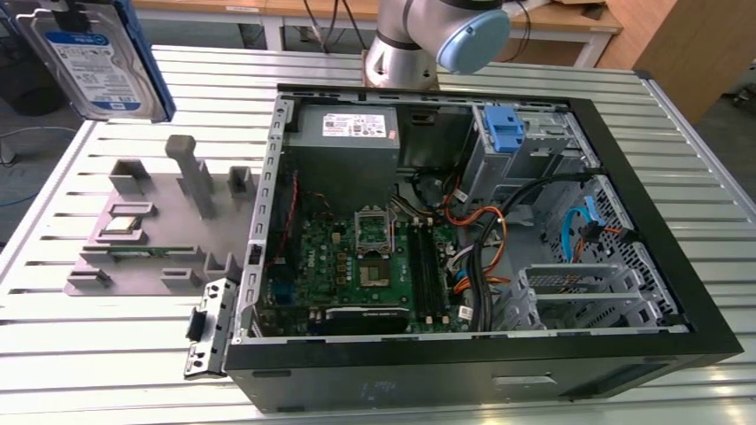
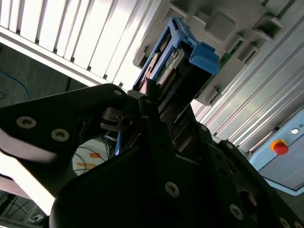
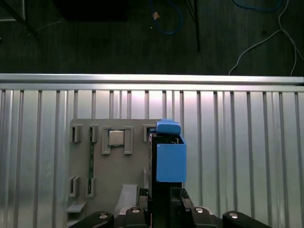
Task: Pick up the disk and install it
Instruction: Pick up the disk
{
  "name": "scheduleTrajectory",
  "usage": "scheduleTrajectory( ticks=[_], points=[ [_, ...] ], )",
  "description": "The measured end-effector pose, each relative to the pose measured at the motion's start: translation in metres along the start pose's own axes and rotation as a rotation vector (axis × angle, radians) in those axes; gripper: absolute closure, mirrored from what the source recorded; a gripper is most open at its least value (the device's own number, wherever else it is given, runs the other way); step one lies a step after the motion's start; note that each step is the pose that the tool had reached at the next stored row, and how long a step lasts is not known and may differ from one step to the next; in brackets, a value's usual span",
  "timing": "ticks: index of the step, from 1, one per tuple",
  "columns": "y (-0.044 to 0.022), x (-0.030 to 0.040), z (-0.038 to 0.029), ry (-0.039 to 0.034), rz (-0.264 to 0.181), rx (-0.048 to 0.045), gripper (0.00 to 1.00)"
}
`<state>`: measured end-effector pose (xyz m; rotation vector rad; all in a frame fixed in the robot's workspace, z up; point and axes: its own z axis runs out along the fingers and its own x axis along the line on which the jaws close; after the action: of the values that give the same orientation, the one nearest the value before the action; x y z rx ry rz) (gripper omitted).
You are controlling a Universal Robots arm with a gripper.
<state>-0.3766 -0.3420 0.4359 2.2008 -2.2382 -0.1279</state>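
The disk [image 1: 101,57] edge-on, tight in the pinch of the gripper [image 3: 166,194] (blue bracket [image 3: 171,164] foremost); grey fixture plate [image 3: 111,173] beneath

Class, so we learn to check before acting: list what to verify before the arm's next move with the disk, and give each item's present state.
1. Grip: claw shut on disk: ok.
2. Lift: disk off grey fixture: ok.
3. Fit: blue bracket on disk: ok.
4. Access: computer case open: ok.
5. Path: cables clear of drive cage: cannot tell.
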Motion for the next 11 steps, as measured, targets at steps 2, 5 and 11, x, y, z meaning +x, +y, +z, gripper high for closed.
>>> scheduleTrajectory(
  ticks=[2, 5, 11],
  points=[
    [0.0003, -0.0003, -0.0049, 0.0000, 0.000, 0.0000, 0.65],
    [0.0007, -0.0007, -0.0122, 0.0000, 0.000, 0.0000, 0.65],
    [0.0012, -0.0011, -0.0201, 0.0000, 0.000, 0.0000, 0.65]
  ],
)
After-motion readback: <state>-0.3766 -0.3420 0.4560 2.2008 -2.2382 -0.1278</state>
